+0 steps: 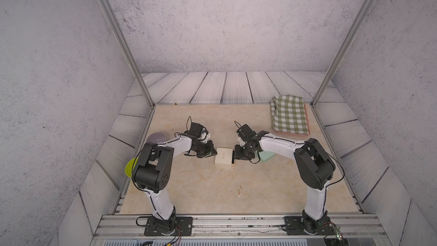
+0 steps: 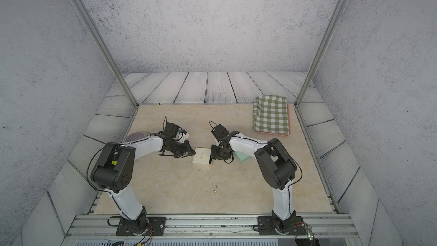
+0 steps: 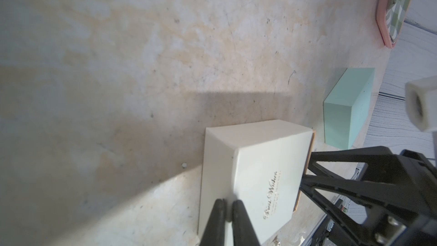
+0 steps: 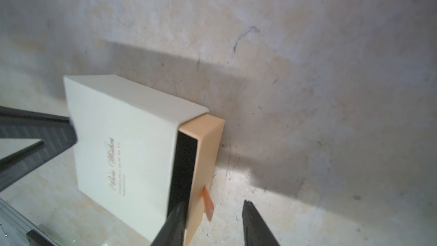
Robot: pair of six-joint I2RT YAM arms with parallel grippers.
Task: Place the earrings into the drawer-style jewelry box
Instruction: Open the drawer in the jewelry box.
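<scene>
Jaws of the right gripper [image 4: 214, 202] stand apart at the bottom of the right wrist view, one finger in the black slot of the tan tray [image 4: 205, 136], one outside it, with the orange pull tab [image 4: 208, 203] loose between them (nothing is pinched). The left gripper [image 3: 228, 202] is closed, its tips pressed to the opposite side of the drawer-style jewelry box [image 1: 224, 158], mid-frame in both top views. Only that push steadies the sleeve, so a tug could drag the whole box, or the inner finger could slip off the thin wall. The tray is barely out and its bed is hidden. The earrings [image 1: 240, 190] lie on the table below the box, at lower centre, probably two or three but too small to count. The mint-green box [image 1: 267, 157] sits mostly behind the right arm.
</scene>
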